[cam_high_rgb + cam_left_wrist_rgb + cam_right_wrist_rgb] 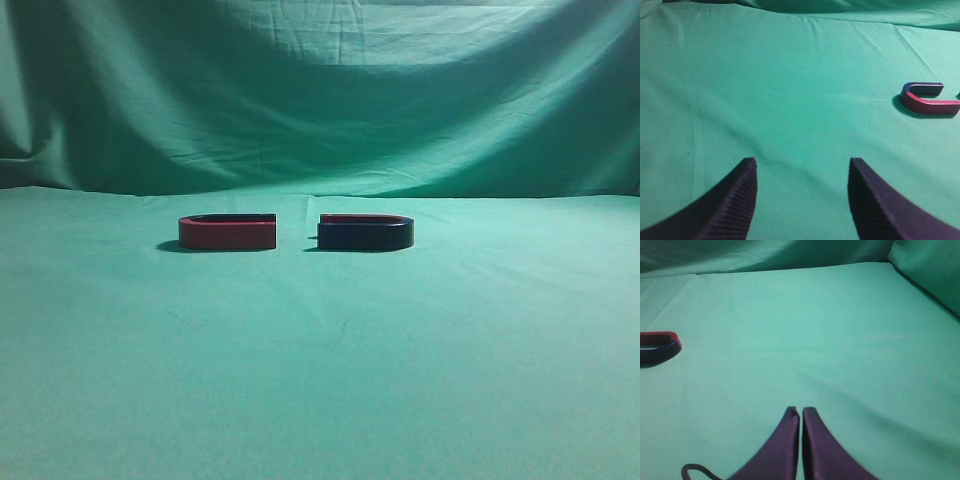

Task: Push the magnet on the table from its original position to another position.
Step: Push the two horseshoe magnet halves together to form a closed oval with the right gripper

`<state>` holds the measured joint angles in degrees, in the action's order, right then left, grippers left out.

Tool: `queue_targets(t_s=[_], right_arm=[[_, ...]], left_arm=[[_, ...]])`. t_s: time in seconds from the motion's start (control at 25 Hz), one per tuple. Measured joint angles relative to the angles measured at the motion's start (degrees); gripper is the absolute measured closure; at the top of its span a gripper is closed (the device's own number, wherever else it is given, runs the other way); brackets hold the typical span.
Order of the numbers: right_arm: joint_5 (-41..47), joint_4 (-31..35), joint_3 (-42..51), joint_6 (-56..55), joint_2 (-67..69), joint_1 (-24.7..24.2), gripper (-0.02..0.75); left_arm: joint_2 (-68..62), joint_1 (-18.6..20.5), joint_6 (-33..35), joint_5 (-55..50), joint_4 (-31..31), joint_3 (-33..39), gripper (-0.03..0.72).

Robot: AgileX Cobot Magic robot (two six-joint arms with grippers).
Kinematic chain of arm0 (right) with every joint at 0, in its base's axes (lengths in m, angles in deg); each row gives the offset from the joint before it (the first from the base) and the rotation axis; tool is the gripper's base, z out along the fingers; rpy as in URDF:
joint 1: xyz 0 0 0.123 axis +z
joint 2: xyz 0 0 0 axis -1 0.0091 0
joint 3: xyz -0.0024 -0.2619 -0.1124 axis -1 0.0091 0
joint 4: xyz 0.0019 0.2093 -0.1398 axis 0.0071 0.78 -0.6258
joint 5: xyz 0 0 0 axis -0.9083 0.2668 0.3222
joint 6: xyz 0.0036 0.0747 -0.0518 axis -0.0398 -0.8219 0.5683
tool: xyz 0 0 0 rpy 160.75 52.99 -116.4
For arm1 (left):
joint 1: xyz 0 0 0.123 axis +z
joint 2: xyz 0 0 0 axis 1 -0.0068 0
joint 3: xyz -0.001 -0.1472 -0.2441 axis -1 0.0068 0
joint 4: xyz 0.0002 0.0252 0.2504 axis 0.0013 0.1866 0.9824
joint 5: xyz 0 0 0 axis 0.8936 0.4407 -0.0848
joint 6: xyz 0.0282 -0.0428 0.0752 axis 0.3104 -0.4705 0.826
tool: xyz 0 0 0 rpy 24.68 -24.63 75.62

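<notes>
Closest to my lenses: right gripper (800,412) clenched on nothing, left gripper (802,172) released, both over bare table (320,400). I find the magnet (366,232) toward the far edge, right of centre, its open ends facing the red magnet (228,232), near but apart. I judge the closed right fingertips best: low, flat contact, pushing away from the red one. No containers present.

Left: second magnet (228,232) on the table (320,380).
Right: magnet (366,232), just beside it, apart.
</notes>
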<state>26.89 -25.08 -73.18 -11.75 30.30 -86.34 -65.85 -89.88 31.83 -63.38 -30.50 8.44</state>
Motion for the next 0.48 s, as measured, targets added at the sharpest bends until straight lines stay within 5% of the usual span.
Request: queue_targets(t_s=[0.2,0.4,0.48], right_arm=[[-5.5,1.3,0.1,-0.5,0.0,0.0,0.738],[-29.9,5.0,0.1,-2.7,0.0,0.0,0.738],[-33.2,5.2,-0.4,-2.9,-0.1,0.0,0.738]], left_arm=[[0.0,0.0,0.0,0.0,0.0,0.0,0.316],[0.0,0.0,0.0,0.0,0.0,0.0,0.316],[0.0,0.0,0.0,0.0,0.0,0.0,0.316]])
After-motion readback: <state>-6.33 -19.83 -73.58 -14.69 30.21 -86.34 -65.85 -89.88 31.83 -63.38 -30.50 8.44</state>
